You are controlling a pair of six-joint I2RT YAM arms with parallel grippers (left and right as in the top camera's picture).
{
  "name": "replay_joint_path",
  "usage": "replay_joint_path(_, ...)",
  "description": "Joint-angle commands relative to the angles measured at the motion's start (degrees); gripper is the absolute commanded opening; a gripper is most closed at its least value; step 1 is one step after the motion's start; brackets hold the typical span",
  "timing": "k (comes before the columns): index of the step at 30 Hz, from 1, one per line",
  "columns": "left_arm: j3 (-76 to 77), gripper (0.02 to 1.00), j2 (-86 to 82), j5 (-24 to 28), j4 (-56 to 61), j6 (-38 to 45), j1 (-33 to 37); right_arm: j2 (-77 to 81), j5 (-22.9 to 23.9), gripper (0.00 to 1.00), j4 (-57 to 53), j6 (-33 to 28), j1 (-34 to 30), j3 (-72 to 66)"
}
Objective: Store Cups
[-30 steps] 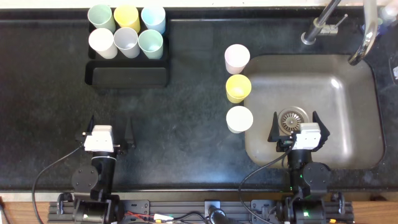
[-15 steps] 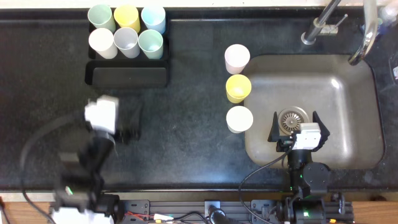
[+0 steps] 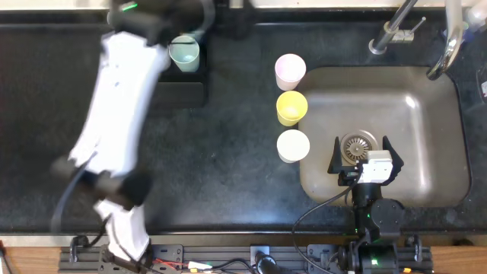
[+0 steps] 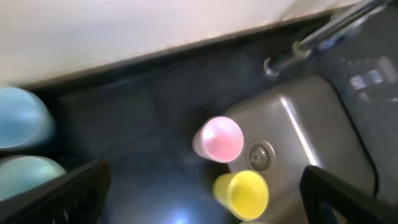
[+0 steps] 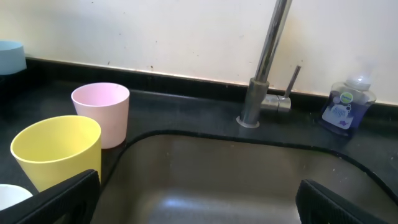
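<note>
The sink filled the right side; the left arm, a blur, stretched far left over the rack, hiding its stored cups bar a teal cup; three loose ones lined the sink's left rim, pink cup farthest, yellow cup, white cup nearest. The left gripper gaped wide, empty; the right gripper hung spread and empty over the sink. Seemingly a reach for a loose cup was in hand; next, closing around the pink one.
</note>
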Motion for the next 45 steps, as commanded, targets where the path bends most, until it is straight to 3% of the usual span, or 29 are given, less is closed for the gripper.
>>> replay_joint_path(1,18.01,0.996,15.21,-9.01,-8.11,-15.69,-6.93,-0.50,0.20,0.998,0.33,0.22,-0.28,-0.76)
replay_joint_path(12,22.77,0.998,27.71,-8.81,-12.09,-27.82,-8.39,-0.50,0.20,0.996,0.33,0.24,-0.28,-0.76)
replay_joint_path(40,22.71,1.000,33.59,-6.69,-18.23,-29.27,-7.58,-0.50,0.20,0.996,0.33,0.22,-0.28,-0.76)
replay_joint_path(43,22.71,0.939,33.77,-7.17,-18.23,-29.24,-7.58,-0.50,0.20,0.998,0.33,0.24,-0.28,-0.76)
replay_joint_path(45,22.71,0.827,33.81,-7.39,-18.16,-29.27,-7.58,-0.50,0.20,0.998,0.33,0.22,-0.28,-0.76)
